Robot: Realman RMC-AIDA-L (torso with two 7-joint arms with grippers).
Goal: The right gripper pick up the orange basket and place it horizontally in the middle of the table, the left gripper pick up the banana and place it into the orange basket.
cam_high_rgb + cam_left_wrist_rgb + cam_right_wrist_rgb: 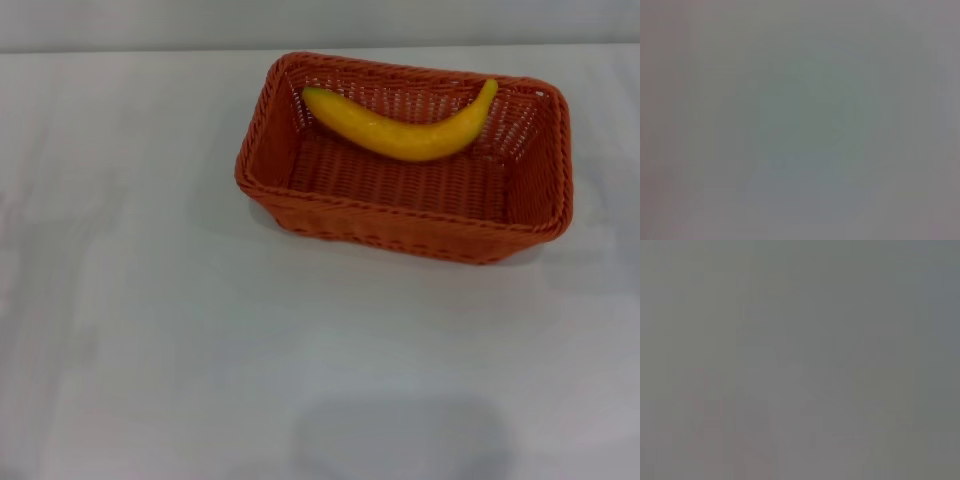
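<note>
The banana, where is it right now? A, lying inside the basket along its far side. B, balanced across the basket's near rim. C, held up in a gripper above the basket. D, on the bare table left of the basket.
A: in the head view the banana lies inside the basket against its far wall, with no gripper in sight.

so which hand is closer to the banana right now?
Cannot tell: neither hand shows in any view. The banana lies in the basket on the table; both wrist views show only a blank surface.
</note>
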